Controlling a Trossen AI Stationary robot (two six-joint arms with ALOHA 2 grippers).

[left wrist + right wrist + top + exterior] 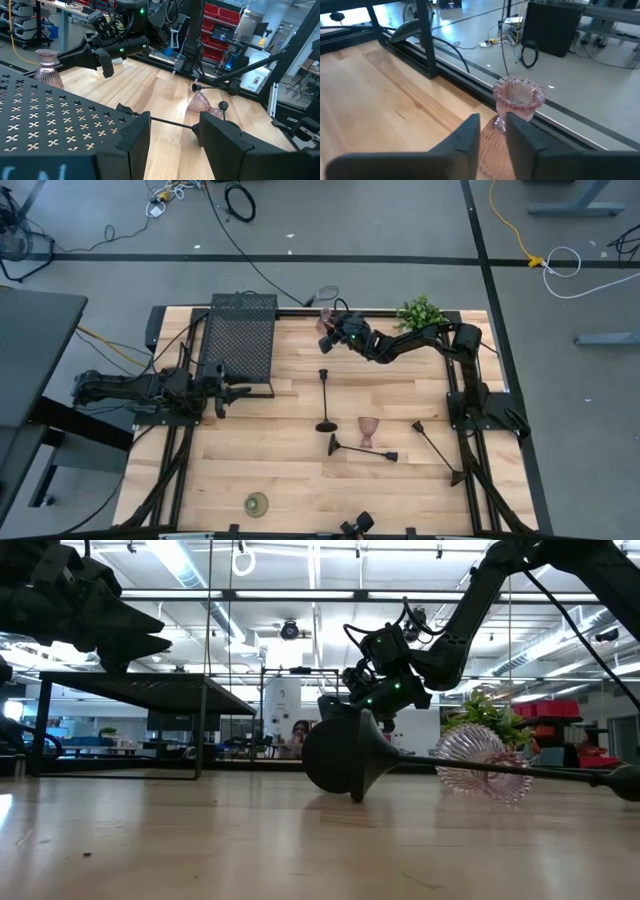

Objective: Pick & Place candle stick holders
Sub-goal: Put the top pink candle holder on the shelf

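Observation:
A pink ribbed glass goblet (517, 97) stands upright near the table's far edge, with my right gripper (492, 124) shut on it; in the high view the gripper (333, 330) is beside the goblet (325, 320). One black stem (325, 395) lies flat mid-table. Two more stems (362, 450) (437, 448) lie flat. Beside them a second pink goblet (369, 430) lies on its side. A squat olive-gold holder (257, 504) sits near the front edge. My left gripper (172, 142) waits open at the left, next to the mesh box. My right gripper pinches the goblet's narrow waist (496, 126), just under the flared rim, between its two fingers. The fingers come nearly level, slanting a little down, from the table's right side. The goblet stays upright. The fingers hide its foot, so whether it rests on the table does not show.
A black perforated mesh box (240, 338) stands at the far left. A small green potted plant (420, 312) is at the far right, close behind my right arm. Bare wood lies along the near left part of the table (210, 470).

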